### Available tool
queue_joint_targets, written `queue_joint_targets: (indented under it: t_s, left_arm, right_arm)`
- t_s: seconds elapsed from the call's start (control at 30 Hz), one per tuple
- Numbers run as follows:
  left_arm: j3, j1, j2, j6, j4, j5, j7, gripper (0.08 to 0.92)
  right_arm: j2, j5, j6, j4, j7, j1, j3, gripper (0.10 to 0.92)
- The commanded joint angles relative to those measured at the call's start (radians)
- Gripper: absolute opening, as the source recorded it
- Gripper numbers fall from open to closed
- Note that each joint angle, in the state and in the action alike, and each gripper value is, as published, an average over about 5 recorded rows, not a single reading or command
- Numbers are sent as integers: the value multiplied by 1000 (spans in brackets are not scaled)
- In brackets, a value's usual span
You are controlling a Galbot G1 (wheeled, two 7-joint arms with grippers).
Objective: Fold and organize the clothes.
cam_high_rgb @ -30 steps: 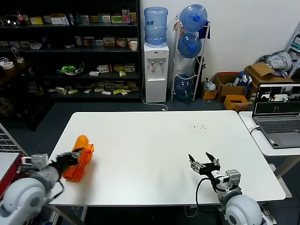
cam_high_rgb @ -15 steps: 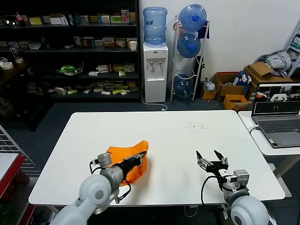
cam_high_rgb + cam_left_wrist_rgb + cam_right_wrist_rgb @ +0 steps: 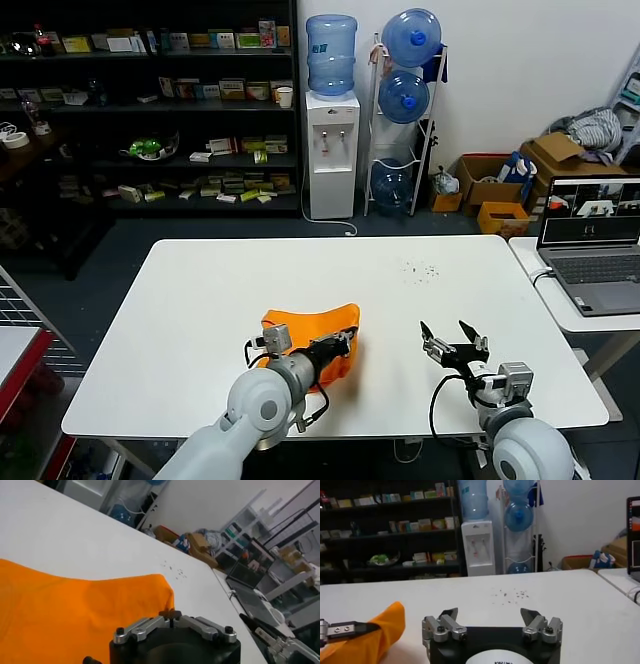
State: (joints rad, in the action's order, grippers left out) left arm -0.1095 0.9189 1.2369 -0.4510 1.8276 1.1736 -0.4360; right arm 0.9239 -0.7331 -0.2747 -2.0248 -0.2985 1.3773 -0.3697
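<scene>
The orange T-shirt [image 3: 308, 333] is spread fairly smooth on the white table [image 3: 200, 290], near the front and a little left of the middle. My left gripper [image 3: 345, 334] is shut on the shirt's right edge, holding a fold of it just above the table. In the left wrist view the orange fabric [image 3: 75, 615] spreads out beyond the shut left gripper [image 3: 170, 614]. My right gripper [image 3: 451, 333] stands open over the table to the right of the shirt, with nothing between its fingers. The right wrist view shows the open right gripper [image 3: 490, 614] and the shirt [image 3: 375, 632] off to one side.
A side table with an open laptop [image 3: 590, 250] adjoins the table's right edge. Beyond the table are dark shelves [image 3: 150, 110], a water dispenser [image 3: 332, 150], a rack of water bottles [image 3: 405, 110] and cardboard boxes [image 3: 500, 190]. Small dark specks [image 3: 420, 270] lie on the table's far right part.
My left gripper has carried the shirt from the table's front left corner rightward toward the middle. The right gripper has barely shifted and stays open.
</scene>
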Motion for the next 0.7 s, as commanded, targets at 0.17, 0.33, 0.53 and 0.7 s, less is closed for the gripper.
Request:
queue_joint_targets:
  t_s: [0.17,0.33,0.53,0.7]
  left_arm:
    - [56,27,36,77,10,-115,51,173]
    - [273,210,-38,184,110,-258,155,320]
    - [643,554,-82,363,177,-439,396,493]
    - [807,747,22,540,174,-630,533,640]
  right_arm:
    - [13,30,26,22,81,-22,-2,823]
    - [34,100,63,76,163,-27,-38,823]
    - [94,173,141,93,272,40,-125,823]
    - [172,258,223,68,338,100,-181,823]
